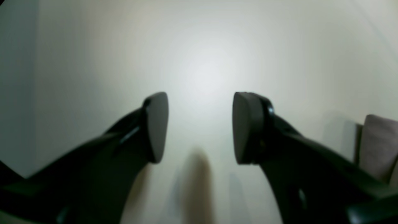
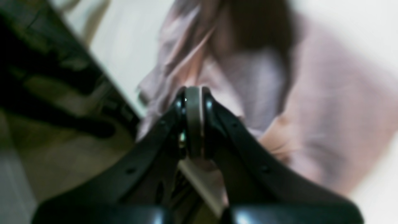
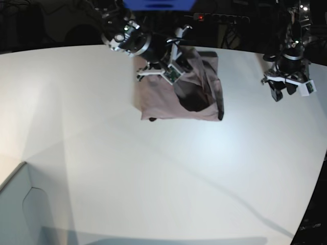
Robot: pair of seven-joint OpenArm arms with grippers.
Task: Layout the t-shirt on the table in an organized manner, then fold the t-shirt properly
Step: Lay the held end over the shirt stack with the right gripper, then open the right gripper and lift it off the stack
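The mauve t-shirt (image 3: 168, 102) lies bunched near the far edge of the white table (image 3: 153, 178), its dark inside showing. In the base view my right gripper (image 3: 177, 81) is down on the shirt's upper part. The right wrist view shows that gripper (image 2: 194, 121) shut, with a thin fold of the t-shirt (image 2: 326, 118) caught between the pads. Far off to the side, my left gripper (image 3: 279, 93) hangs over bare table. From its wrist, the left gripper (image 1: 200, 127) is open and holds nothing, and a bit of t-shirt (image 1: 379, 146) shows at the right edge.
A pale box-like corner piece (image 3: 20, 214) sits at the near left. Dark equipment and cables (image 3: 219, 20) line the space beyond the table's far edge, close behind the shirt. The table's curved edge (image 3: 317, 194) runs down the right side.
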